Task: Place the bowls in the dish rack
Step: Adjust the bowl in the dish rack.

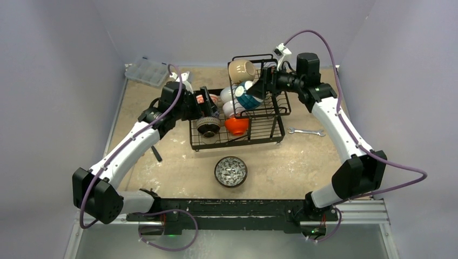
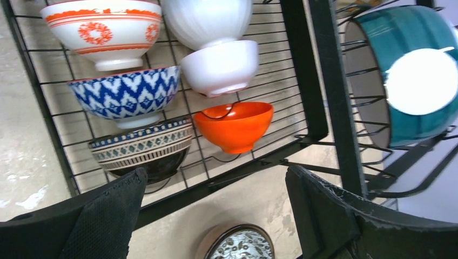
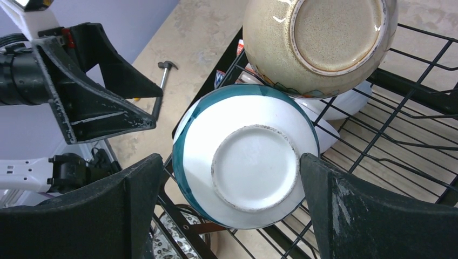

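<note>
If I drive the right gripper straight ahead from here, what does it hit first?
The teal bowl: its white underside sits centred between the open jaws of the right gripper, up in the dish rack. Distance unclear.

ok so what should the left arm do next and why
Probably pull the left gripper back from the dish rack and lower it toward the black-and-white patterned bowl on the table. That gripper is open and empty, and this bowl is the only one seen outside the rack.
</note>
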Controlling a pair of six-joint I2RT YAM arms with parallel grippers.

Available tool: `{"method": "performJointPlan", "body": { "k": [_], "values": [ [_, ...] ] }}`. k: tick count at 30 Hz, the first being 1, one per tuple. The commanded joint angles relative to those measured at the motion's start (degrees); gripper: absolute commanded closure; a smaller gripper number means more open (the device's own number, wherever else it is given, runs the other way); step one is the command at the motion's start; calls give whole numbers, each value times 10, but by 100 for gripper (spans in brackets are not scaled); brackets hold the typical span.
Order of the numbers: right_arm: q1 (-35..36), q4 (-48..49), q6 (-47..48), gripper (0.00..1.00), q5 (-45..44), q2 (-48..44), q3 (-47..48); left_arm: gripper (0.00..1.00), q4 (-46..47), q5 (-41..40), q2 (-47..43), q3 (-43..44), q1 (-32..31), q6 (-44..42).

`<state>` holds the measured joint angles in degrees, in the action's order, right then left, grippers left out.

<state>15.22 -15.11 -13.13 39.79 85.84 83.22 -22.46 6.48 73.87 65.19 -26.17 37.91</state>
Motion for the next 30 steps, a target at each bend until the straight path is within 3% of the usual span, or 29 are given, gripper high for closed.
{"method": "performJointPlan", "body": {
  "k": [1, 9, 15, 22, 24, 30],
  "values": [
    [28, -11, -31, 3, 48, -28, 5, 1, -19, -11, -7, -4, 19, -44],
    [26, -34, -16, 3, -60, -59, 22, 1, -58, -85, -19, -74, 69, -52],
    [25, -41, -16, 3, -77, -64, 2, 2, -43, -79, -11, -158, 115, -42],
    [25, -37, -19, 3, -49, -64, -23, 22, 60, -2, 19, -228, 126, -40],
    [26, -32, -22, 3, -38, -63, -31, 31, 76, -1, 30, -231, 125, -41],
    [25, -6, -31, 4, 2, -56, -48, 42, 87, -20, 80, -207, 129, -42]
  ]
}}
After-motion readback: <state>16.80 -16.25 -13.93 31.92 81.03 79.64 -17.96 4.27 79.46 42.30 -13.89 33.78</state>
